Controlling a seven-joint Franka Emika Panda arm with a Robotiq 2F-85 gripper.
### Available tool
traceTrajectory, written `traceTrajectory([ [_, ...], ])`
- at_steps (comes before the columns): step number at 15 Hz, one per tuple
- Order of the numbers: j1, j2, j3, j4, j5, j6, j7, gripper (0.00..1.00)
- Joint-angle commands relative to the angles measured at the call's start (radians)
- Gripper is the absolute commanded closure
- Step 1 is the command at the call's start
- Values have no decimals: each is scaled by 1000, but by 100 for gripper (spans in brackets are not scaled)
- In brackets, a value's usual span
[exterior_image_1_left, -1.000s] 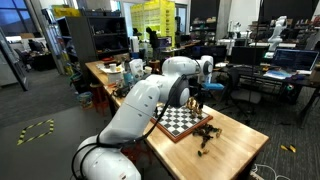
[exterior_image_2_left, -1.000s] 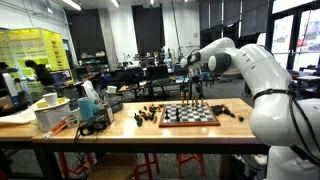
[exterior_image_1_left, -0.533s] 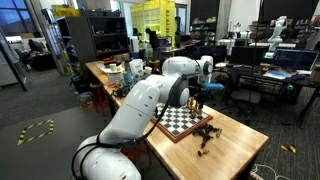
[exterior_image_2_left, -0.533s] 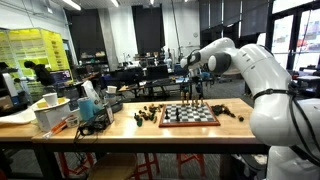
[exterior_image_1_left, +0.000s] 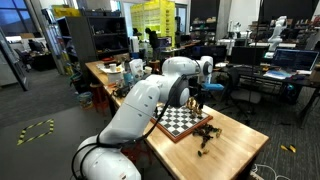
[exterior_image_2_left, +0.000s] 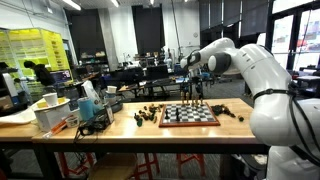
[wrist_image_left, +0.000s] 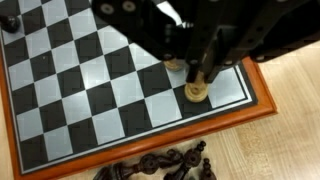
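one pale chess piece (wrist_image_left: 197, 93) stands near the corner of the chessboard (wrist_image_left: 80, 100), inside the gripper (wrist_image_left: 201, 78), jaws starting to open; dark pieces (wrist_image_left: 160, 166) lie just off the board on the table (wrist_image_left: 290, 100).

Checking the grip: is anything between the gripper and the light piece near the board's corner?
Nothing visible. The gripper is starting to open around the light piece; a second piece stands beside it, not between.
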Motion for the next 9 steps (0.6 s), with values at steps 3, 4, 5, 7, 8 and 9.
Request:
traceTrajectory([
  [3, 6, -34, -3, -43, -9, 7, 8, 49],
  [4, 6, -34, -3, -43, -9, 6, 8, 41],
  [5, 6, -34, -3, -43, -9, 6, 8, 35],
  [7, 6, -36, -3, -44, -8, 6, 11, 21],
  [8, 6, -35, -4, -43, -9, 5, 10, 15],
  [9, 7, -36, -4, -45, -10, 2, 9, 7],
])
